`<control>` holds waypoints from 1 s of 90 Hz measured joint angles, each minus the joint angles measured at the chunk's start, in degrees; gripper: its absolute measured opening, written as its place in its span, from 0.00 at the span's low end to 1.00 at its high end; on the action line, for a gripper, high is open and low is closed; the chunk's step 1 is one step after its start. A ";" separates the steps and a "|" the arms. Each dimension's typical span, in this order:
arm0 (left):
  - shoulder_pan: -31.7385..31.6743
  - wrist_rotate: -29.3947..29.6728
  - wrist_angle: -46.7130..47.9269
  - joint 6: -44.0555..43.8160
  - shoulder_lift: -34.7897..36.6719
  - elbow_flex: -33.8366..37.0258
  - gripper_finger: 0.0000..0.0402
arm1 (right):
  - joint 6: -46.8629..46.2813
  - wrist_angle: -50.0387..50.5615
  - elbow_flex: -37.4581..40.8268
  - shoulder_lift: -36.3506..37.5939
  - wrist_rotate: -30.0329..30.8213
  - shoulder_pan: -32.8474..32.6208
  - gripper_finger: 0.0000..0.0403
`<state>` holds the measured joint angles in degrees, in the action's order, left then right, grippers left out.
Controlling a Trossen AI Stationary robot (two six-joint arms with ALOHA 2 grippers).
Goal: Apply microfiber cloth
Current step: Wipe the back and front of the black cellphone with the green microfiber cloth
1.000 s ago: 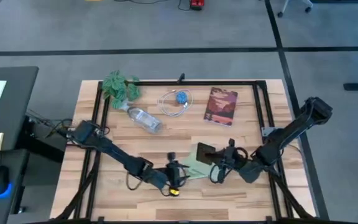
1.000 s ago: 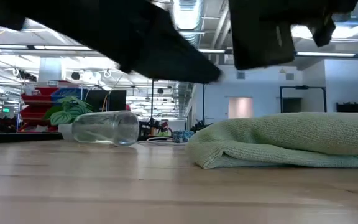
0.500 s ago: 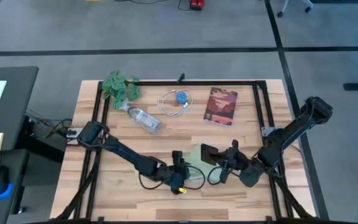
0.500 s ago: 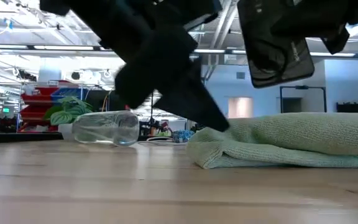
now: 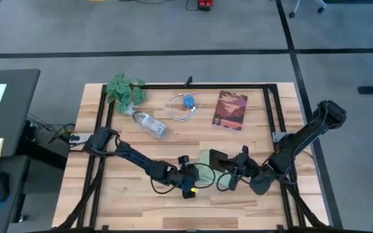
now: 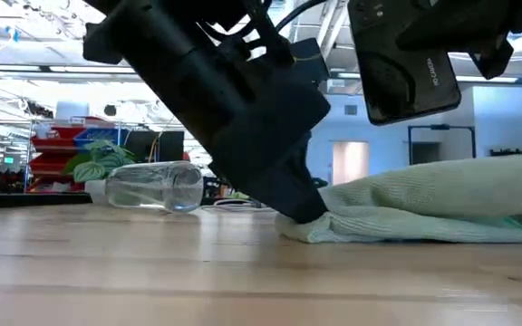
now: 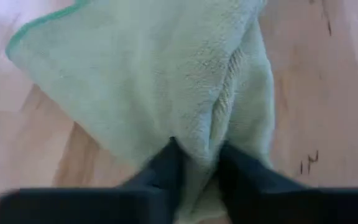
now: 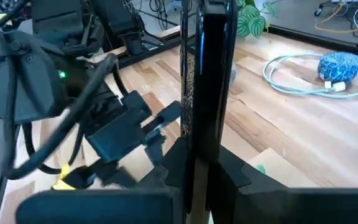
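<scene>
The pale mint-green microfiber cloth (image 6: pixel 424 204) lies bunched on the wooden table (image 5: pixel 128 194), near its front edge and a little right of the middle (image 5: pixel 204 173). My left gripper (image 7: pixel 197 168) has come down at the cloth's left end (image 5: pixel 192 178) and is shut on it. Just right of the cloth, my right gripper (image 5: pixel 230 171) is shut on a black phone (image 6: pixel 406 68), which it keeps in the air above the cloth. My left gripper pinches a raised fold of the cloth (image 7: pixel 199 146) between its two fingers (image 7: pixel 166 165), at the cloth's left end. The fingers slant down from the table's left. The rest of the cloth lies slack on the table. My right gripper pinches the phone (image 8: pixel 207 81) between its two fingers (image 8: pixel 238 177), one on each flat face, at one end of it. The phone stands on edge, lifted clear of table and cloth.
On the far half of the table lie a clear plastic bottle (image 5: pixel 151 124), a leafy artificial plant (image 5: pixel 125 90), a coiled white cable with a blue lump (image 5: pixel 185 105) and a reddish book (image 5: pixel 230 110). A black frame (image 5: pixel 271 103) runs around the tabletop.
My left gripper has gone toward the table's right edge and down, reaching the cloth's left end, which is now pushed up and bunched. My right gripper has sunk slightly with the phone, which now hangs a bit lower over the cloth.
</scene>
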<state>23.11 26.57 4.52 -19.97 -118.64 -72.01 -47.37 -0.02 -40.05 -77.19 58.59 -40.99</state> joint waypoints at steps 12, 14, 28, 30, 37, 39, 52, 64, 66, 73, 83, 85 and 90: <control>2.09 4.38 10.20 -2.16 4.24 0.07 0.01 | -2.63 2.37 0.00 0.00 -0.21 1.29 0.05; 2.56 5.23 12.35 -2.76 5.16 0.07 0.01 | -2.70 2.52 0.00 -0.02 -0.34 1.49 0.05; 6.43 8.13 26.49 -5.22 12.33 0.07 0.01 | -3.13 1.48 -0.01 -1.12 -4.60 3.63 0.05; 6.97 8.11 28.34 -5.19 13.28 0.07 0.01 | -3.26 0.85 -0.02 -1.69 -5.37 4.02 0.05; 8.61 7.41 31.91 -3.98 15.91 0.07 0.00 | -3.12 -1.37 0.02 -4.30 -7.92 5.26 0.05; 9.00 6.56 32.33 -3.24 16.48 0.07 0.00 | -2.52 -2.96 0.02 -5.14 -8.72 5.64 0.05; 10.03 0.24 31.06 -0.39 16.10 0.07 0.00 | 2.16 -13.43 0.02 -9.24 -9.51 7.16 0.05; 10.41 3.97 30.99 -0.35 12.38 0.07 0.00 | 8.22 -27.07 -0.02 -12.83 -11.26 7.83 0.05; 10.41 5.07 30.69 -0.69 11.72 0.07 0.00 | 9.30 -29.16 -0.09 -13.60 -12.08 7.86 0.05; 10.15 8.61 30.52 -2.16 9.29 0.07 0.00 | 11.85 -32.75 -1.69 -16.88 -14.49 8.15 0.05; 9.36 12.98 30.61 -5.72 6.79 0.09 0.02 | 14.17 -32.25 -4.58 -21.24 -14.53 8.11 0.05; 9.28 13.66 30.51 -6.45 6.48 0.09 0.02 | 14.69 -32.27 -5.22 -22.10 -13.95 8.04 0.05; 9.21 14.96 30.61 -8.36 6.01 0.09 0.04 | 15.42 -32.08 -6.39 -23.97 -11.92 7.93 0.04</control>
<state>32.32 41.53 35.13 -28.33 -112.63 -71.92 -31.96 -32.10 -46.44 -101.16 46.67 -33.06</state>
